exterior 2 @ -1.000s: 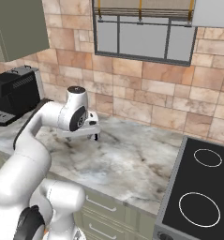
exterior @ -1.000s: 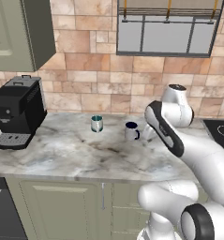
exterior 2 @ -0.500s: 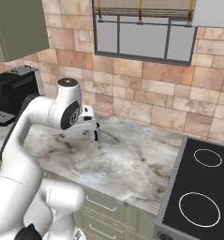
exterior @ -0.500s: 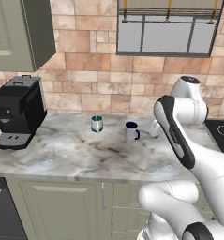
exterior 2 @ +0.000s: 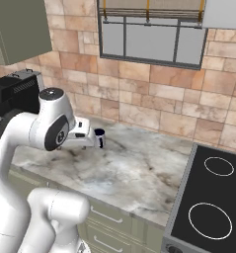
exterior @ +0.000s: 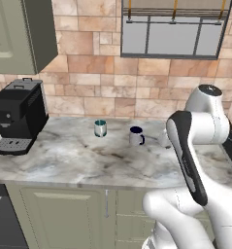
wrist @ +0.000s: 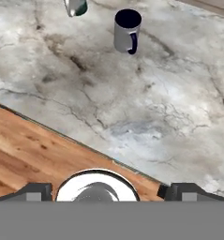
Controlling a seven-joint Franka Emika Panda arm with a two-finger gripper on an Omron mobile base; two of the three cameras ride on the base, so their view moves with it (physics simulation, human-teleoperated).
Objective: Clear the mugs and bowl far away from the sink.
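The gripper (wrist: 104, 191) stands wide, its two dark fingertips (wrist: 33, 191) far apart at the bottom of the hand view, holding and touching nothing. It hangs above the marble counter (wrist: 146, 117), with the wooden floor past the counter's edge below. Ahead of it, well apart, stands the navy mug (wrist: 127, 31), upright, white outside with a dark inside and a dark handle turned toward the gripper. The teal mug (wrist: 76, 6) stands near it, further to the left. In the left base view, left to right, come the coffee machine (exterior: 19, 115), the teal mug (exterior: 100, 128), the navy mug (exterior: 135, 136) and the arm.
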